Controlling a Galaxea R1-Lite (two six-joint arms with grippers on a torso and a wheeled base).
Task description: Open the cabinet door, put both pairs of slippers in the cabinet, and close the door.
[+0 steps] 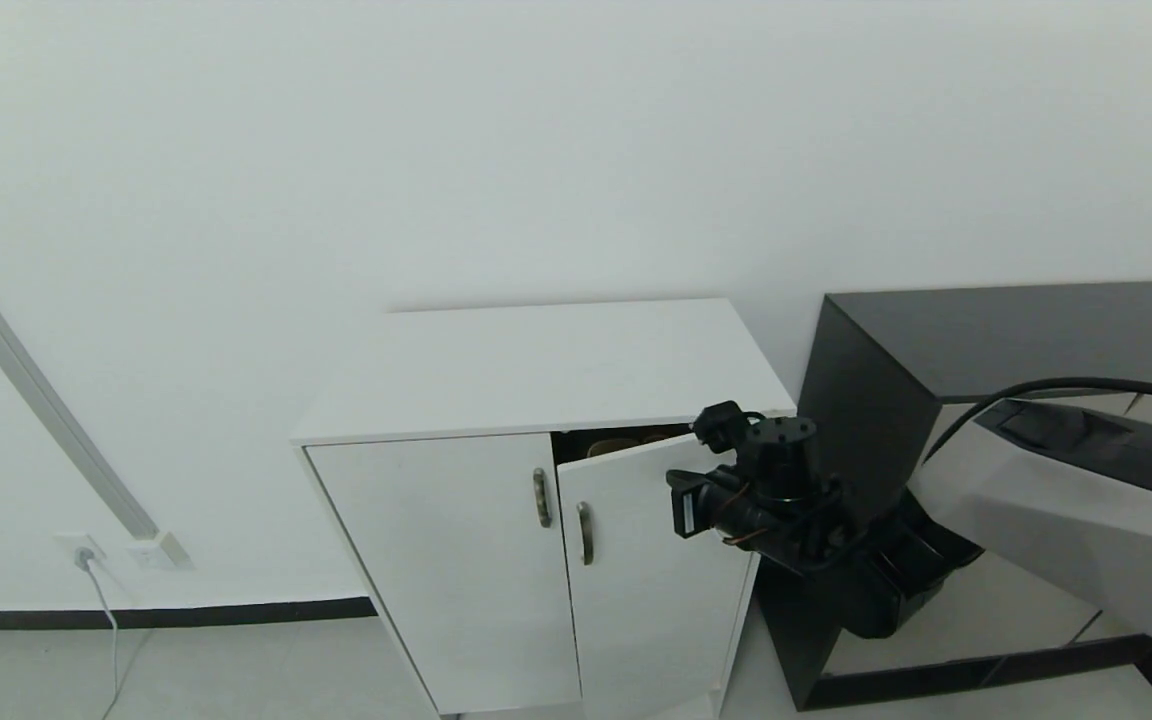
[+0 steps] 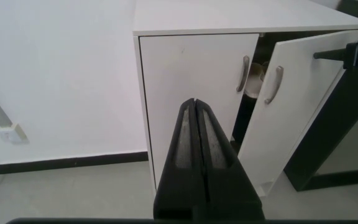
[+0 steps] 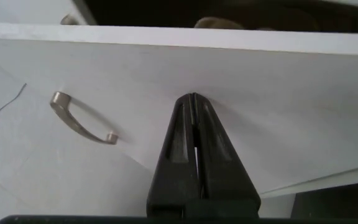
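The white cabinet (image 1: 536,370) stands against the wall with its left door (image 1: 446,560) closed and its right door (image 1: 651,590) ajar. Tan slippers (image 1: 621,441) show through the gap at the top, and also in the right wrist view as slippers (image 3: 219,23). My right gripper (image 1: 681,512) is shut, its tips against the outer face of the right door (image 3: 260,93), away from that door's handle (image 3: 82,118). My left gripper (image 2: 194,104) is shut and holds nothing, hanging in front of the left door (image 2: 191,68).
A black piece of furniture (image 1: 866,420) stands a little way from the cabinet's right side. A wall socket with a cable (image 1: 86,555) and a slanted conduit (image 1: 36,390) are on the left wall. Bare floor (image 1: 186,670) lies before the cabinet.
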